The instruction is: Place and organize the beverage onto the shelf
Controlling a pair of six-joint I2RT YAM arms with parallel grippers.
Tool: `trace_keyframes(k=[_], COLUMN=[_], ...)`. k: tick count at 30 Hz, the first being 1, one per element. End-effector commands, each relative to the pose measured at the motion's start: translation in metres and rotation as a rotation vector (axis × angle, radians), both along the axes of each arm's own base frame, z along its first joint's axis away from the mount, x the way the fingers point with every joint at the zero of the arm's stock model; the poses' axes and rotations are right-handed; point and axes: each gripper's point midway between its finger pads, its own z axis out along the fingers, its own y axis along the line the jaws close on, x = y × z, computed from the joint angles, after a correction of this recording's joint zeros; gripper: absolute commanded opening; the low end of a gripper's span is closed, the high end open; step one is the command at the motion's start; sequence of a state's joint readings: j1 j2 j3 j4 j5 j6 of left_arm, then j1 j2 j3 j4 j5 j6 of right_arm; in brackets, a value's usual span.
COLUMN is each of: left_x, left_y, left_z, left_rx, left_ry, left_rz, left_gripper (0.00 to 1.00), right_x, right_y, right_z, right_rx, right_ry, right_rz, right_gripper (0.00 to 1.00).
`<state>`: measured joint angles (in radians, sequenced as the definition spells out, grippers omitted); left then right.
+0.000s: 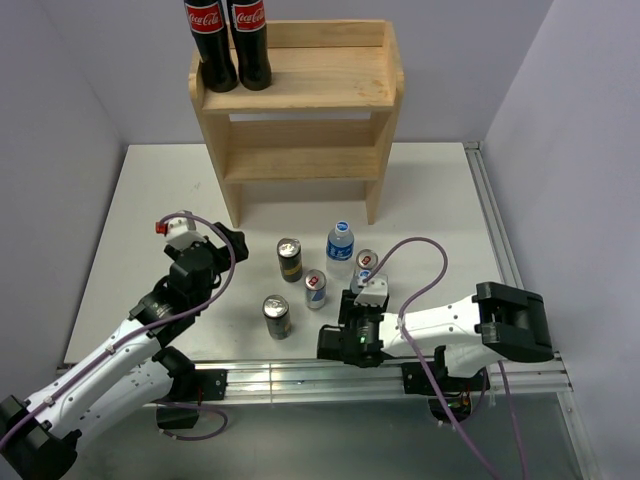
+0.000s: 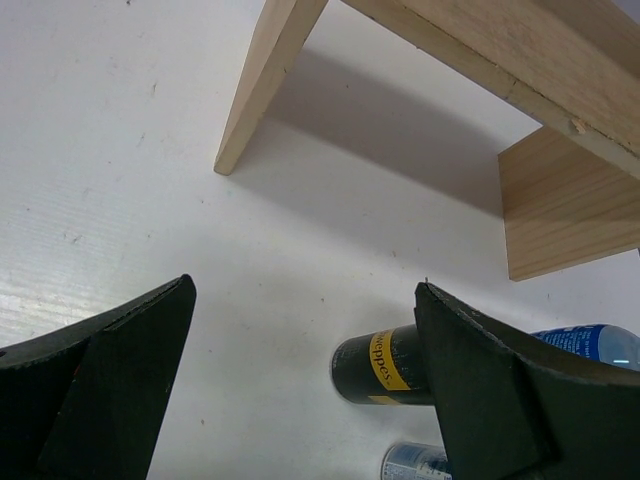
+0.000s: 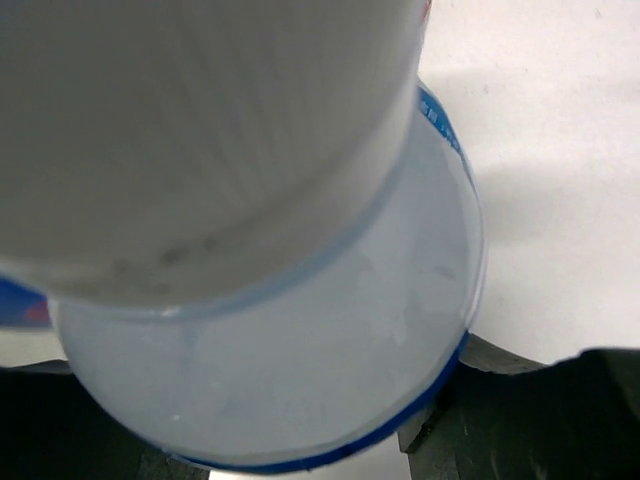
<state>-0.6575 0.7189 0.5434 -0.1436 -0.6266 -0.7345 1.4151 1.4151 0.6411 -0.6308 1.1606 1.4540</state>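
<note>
The wooden shelf (image 1: pixel 300 90) stands at the back of the table. In front of it stand a water bottle (image 1: pixel 341 243), two dark cans (image 1: pixel 289 260) (image 1: pixel 276 317) and two blue-silver cans (image 1: pixel 315 289) (image 1: pixel 366 262). My left gripper (image 1: pixel 235 240) is open and empty, left of the cans. Its wrist view (image 2: pixel 305 290) shows a dark can (image 2: pixel 385 365) by the right finger and the shelf leg (image 2: pixel 265 90) beyond. My right gripper (image 1: pixel 335 340) is low near the front rail. In its wrist view (image 3: pixel 290 420) the fingers are apart, with the water bottle (image 3: pixel 300 330) close up, cap towards the camera.
Two Coca-Cola bottles (image 1: pixel 228 40) stand at the left of the shelf's top tier. A metal rail (image 1: pixel 300 375) runs along the table's near edge and another along the right edge (image 1: pixel 495 230). Grey walls close in on both sides.
</note>
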Motion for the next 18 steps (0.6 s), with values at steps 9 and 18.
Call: trace_keyframes(k=[9, 18], left_x=[0.001, 0.0], left_y=[-0.002, -0.004], left_z=[0.012, 0.025], left_rx=[-0.024, -0.047], left_ry=[-0.045, -0.071], left_rz=[-0.004, -0.02], left_gripper=[0.98, 0.98], right_x=[-0.041, -0.018], right_y=[0.043, 0.056], right_z=[0.162, 0.34], right_rx=[0.082, 0.173], right_ry=[-0.133, -0.302], right_rz=[0.147, 0.233], right_gripper=[0.0, 0.0])
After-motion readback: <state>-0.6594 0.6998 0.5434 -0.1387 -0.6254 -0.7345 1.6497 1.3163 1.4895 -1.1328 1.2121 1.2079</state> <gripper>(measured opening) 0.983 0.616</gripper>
